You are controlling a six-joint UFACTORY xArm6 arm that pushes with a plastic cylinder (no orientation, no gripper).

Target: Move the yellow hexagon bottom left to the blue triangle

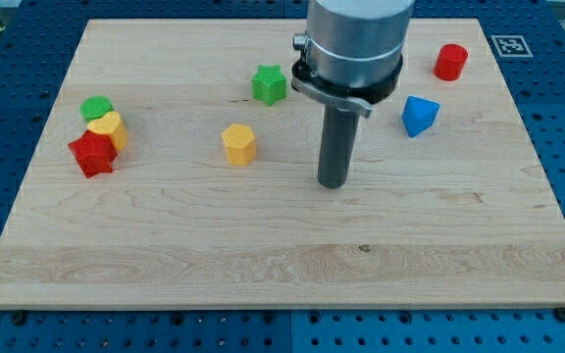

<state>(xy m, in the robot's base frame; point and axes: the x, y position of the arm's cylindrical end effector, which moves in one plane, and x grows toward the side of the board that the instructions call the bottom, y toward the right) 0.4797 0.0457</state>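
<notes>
The yellow hexagon (pixel 238 143) sits left of centre on the board (pixel 263 255), with my tip (pixel 333 183) to its right and slightly lower — near, not touching (a bare rod, holding nothing). The blue triangle (pixel 419 115) lies further right, above the tip's level. A green star (pixel 270 84) sits above the hexagon, a red cylinder (pixel 450 62) top right — and far left cluster a green block (pixel 96 107), yellow block (pixel 109 129) and red star (pixel 92 153).

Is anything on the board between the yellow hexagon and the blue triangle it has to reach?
Only my tip: it stands roughly between the yellow hexagon and the blue triangle, slightly toward the view's bottom. No other block lies between them.
</notes>
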